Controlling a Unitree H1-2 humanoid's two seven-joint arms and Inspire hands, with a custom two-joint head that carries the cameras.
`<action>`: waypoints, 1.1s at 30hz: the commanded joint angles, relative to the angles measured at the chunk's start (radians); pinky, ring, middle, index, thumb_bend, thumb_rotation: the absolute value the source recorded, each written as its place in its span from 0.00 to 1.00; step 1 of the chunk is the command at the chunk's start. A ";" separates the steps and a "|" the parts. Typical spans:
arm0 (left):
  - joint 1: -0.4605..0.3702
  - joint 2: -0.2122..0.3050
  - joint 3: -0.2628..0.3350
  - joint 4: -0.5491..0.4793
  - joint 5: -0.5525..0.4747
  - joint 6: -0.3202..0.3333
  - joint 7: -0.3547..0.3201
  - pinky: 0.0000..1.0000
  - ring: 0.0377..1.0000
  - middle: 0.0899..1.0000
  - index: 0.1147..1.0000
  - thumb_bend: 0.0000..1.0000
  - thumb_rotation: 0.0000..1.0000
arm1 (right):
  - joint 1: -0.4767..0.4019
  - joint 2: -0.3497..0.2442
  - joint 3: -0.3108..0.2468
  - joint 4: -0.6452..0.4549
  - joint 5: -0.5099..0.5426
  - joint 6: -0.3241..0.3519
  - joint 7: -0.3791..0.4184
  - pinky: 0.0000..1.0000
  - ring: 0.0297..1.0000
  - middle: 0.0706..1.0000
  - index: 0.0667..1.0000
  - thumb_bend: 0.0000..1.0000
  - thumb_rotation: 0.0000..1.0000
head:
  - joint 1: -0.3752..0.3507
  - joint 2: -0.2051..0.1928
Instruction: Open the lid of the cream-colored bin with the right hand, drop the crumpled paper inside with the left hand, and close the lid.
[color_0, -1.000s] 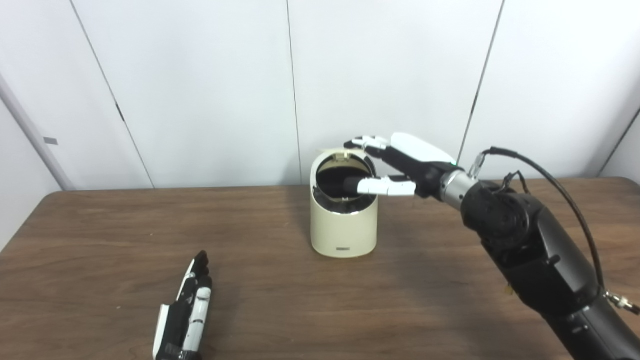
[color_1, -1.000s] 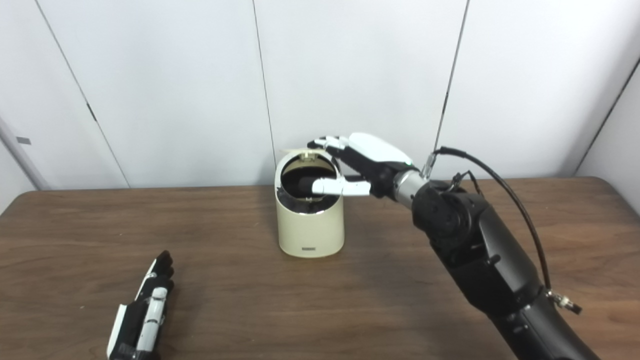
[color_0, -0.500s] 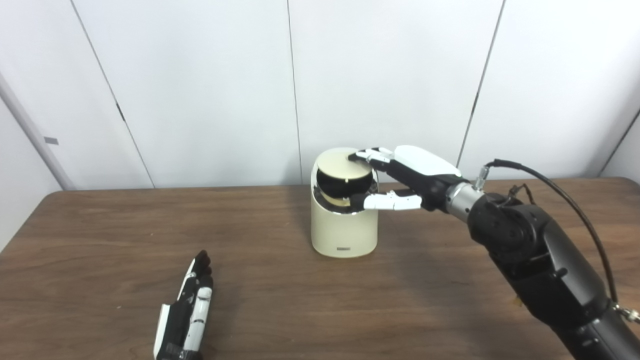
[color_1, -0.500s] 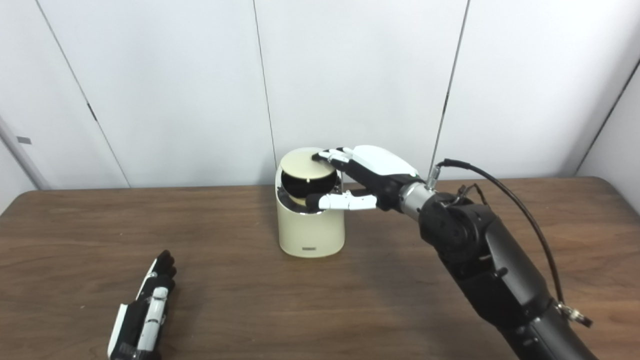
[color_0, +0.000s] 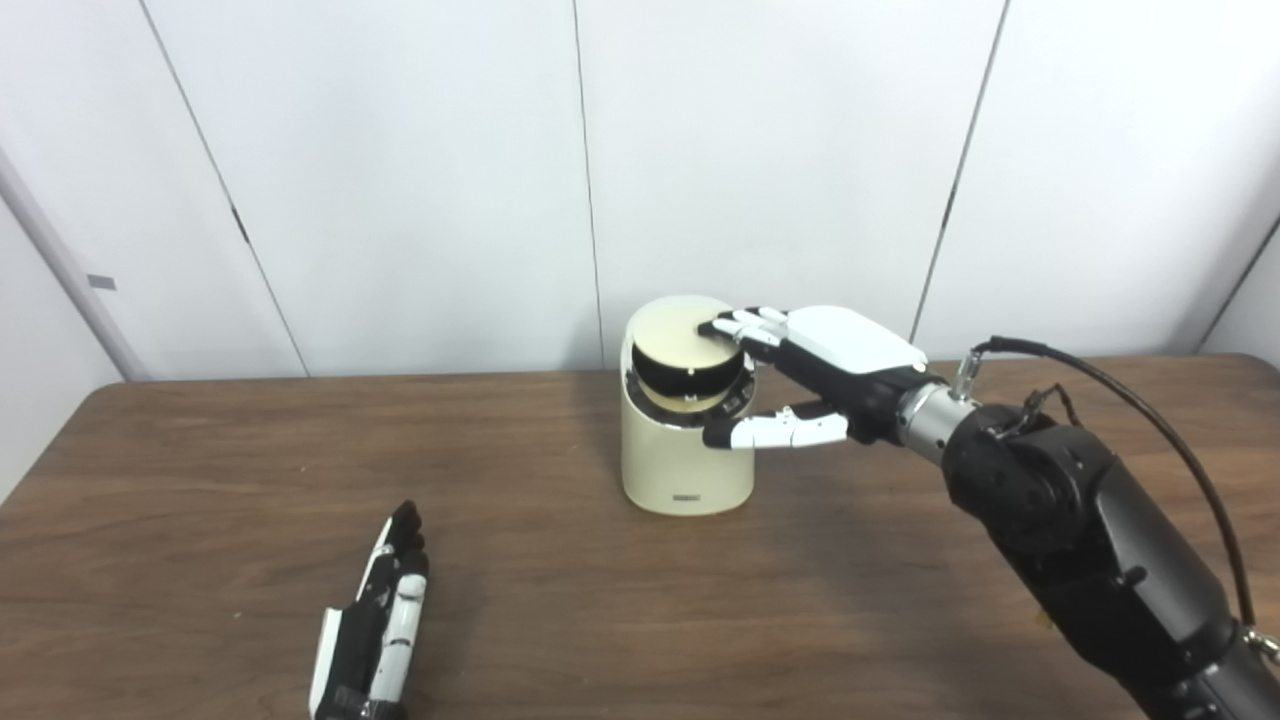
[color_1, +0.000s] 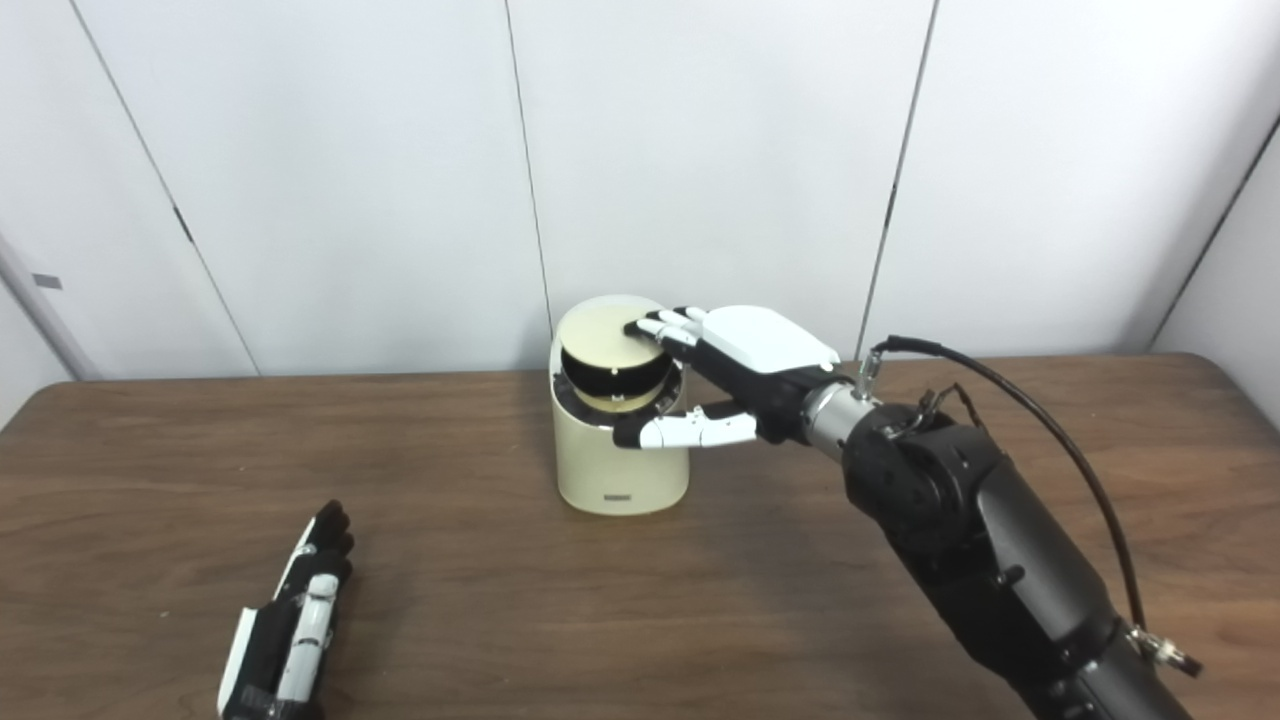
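Observation:
The cream-colored bin (color_0: 686, 460) stands at the middle back of the brown table (color_0: 200, 470). Its round lid (color_0: 675, 330) is tilted forward, partly lowered, with a dark gap under its front edge. My right hand (color_0: 810, 375) reaches in from the right with its fingers close together; the fingertips (color_0: 725, 325) rest on top of the lid and the thumb (color_0: 765, 432) lies along the bin's right rim. My left hand (color_0: 375, 625) lies open on its edge on the table at the front left, holding nothing. No crumpled paper shows in either view.
White wall panels (color_0: 400, 180) rise right behind the table's far edge. A black cable (color_0: 1130, 400) loops above my right forearm. The right arm (color_1: 980, 540) crosses the table's right half.
The lid has swung from standing upright to tilted well down over the opening. My right hand has come down with it, fingertips on top. The left hand has not moved.

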 joint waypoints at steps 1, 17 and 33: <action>0.003 -0.017 -0.018 0.026 0.005 0.014 -0.004 0.99 0.98 0.98 0.97 0.52 0.79 | -0.018 -0.023 0.004 -0.034 -0.025 -0.048 -0.006 1.00 1.00 0.97 0.93 0.60 0.97 | 0.002 0.001; 0.006 -0.024 -0.020 0.019 -0.002 0.021 -0.007 1.00 0.99 0.98 0.97 0.53 0.78 | 0.011 0.015 0.029 -0.008 -0.128 -0.165 -0.045 1.00 1.00 0.95 0.92 0.61 0.97 | 0.007 0.010; 0.004 -0.031 -0.022 0.023 -0.006 0.012 -0.006 1.00 0.98 0.98 0.97 0.54 0.77 | 0.029 0.016 0.031 0.003 -0.163 -0.212 -0.050 1.00 1.00 0.96 0.92 0.61 0.99 | 0.022 0.018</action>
